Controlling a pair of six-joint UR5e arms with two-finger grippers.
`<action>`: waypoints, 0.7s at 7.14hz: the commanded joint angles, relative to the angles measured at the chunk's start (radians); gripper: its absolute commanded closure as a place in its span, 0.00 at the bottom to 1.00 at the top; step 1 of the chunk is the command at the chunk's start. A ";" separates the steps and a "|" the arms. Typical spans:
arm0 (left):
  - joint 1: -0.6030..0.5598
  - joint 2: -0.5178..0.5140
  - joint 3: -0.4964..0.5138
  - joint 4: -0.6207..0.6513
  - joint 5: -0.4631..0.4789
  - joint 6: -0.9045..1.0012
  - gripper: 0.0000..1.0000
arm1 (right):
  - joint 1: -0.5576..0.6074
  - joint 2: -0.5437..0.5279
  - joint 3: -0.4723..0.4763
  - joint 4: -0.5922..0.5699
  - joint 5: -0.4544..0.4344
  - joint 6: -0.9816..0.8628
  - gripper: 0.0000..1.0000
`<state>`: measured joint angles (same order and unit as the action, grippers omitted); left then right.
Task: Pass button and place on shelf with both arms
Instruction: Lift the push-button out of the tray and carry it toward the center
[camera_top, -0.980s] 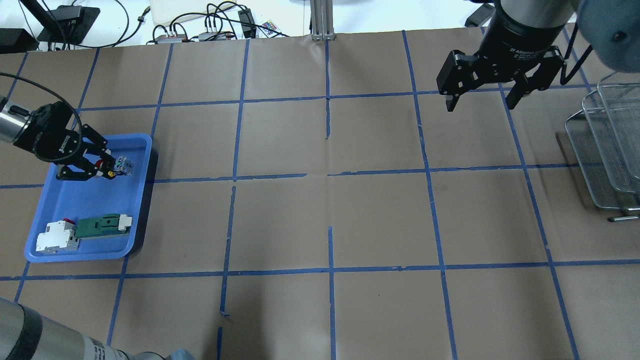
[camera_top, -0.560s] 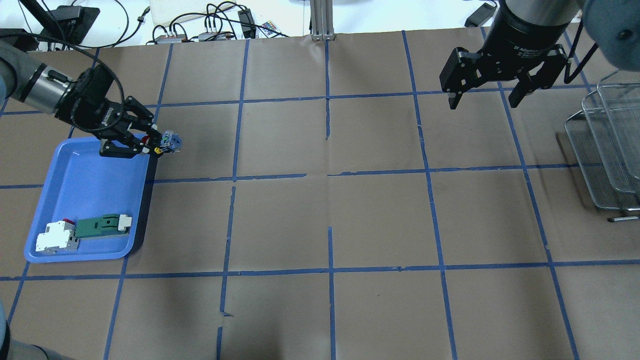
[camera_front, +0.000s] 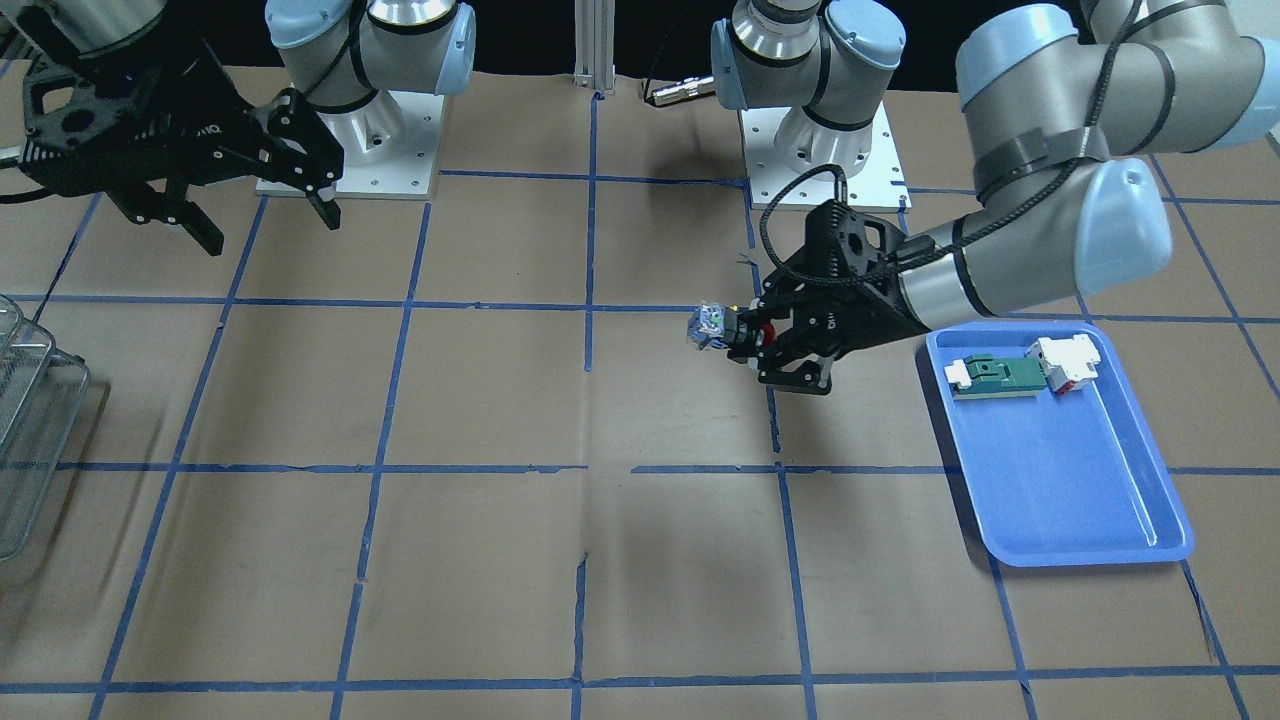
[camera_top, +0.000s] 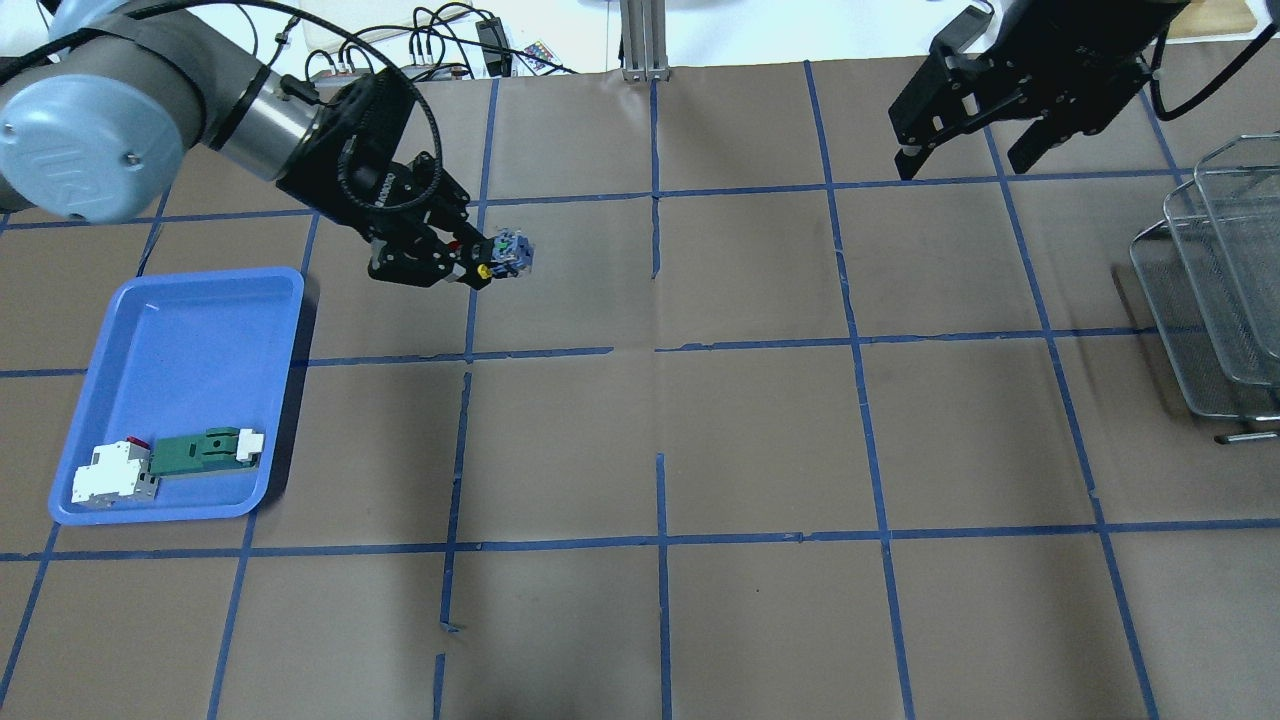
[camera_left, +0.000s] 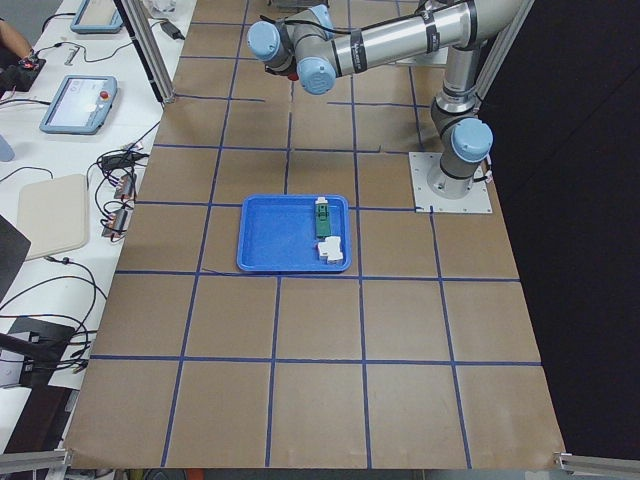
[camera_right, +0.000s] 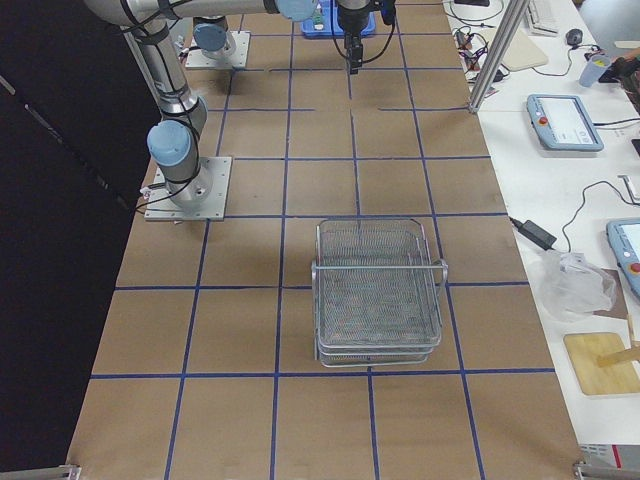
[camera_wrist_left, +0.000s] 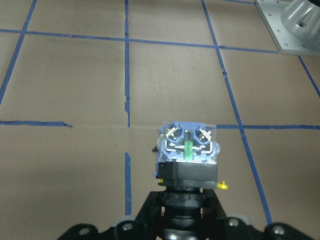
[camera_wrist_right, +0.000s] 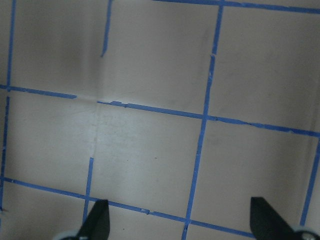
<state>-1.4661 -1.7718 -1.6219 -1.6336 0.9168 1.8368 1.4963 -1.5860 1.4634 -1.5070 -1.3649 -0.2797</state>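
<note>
My left gripper (camera_top: 470, 262) is shut on the button (camera_top: 505, 250), gripping its black collar; the red cap sits between the fingers and the clear bluish block points toward the table's middle. It hangs above the table, to the right of the blue tray (camera_top: 190, 340). The button also shows in the front view (camera_front: 715, 325) and the left wrist view (camera_wrist_left: 187, 152). My right gripper (camera_top: 965, 165) is open and empty, high over the far right of the table, its fingertips (camera_wrist_right: 97, 220) spread wide. The wire-mesh shelf (camera_top: 1215, 300) stands at the right edge.
The blue tray holds a green-and-white flat block (camera_top: 205, 450) and a white part (camera_top: 110, 472) at its near end. Cables and boxes lie beyond the table's far edge. Brown paper with a blue tape grid covers the table.
My left gripper has lifted the button out of the blue tray and carried it right and toward the far side. The right gripper has drifted slightly toward the far edge, still open.
</note>
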 joint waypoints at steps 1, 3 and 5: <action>-0.088 -0.014 0.003 0.049 -0.115 -0.036 1.00 | 0.002 -0.040 0.009 0.019 0.143 -0.285 0.00; -0.193 -0.006 0.017 0.099 -0.136 -0.210 1.00 | 0.007 -0.035 0.041 0.050 0.239 -0.614 0.00; -0.270 -0.001 0.059 0.113 -0.176 -0.315 1.00 | 0.007 -0.037 0.084 0.036 0.242 -0.947 0.00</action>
<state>-1.6904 -1.7765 -1.5878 -1.5298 0.7688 1.5904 1.5026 -1.6232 1.5266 -1.4693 -1.1323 -0.9986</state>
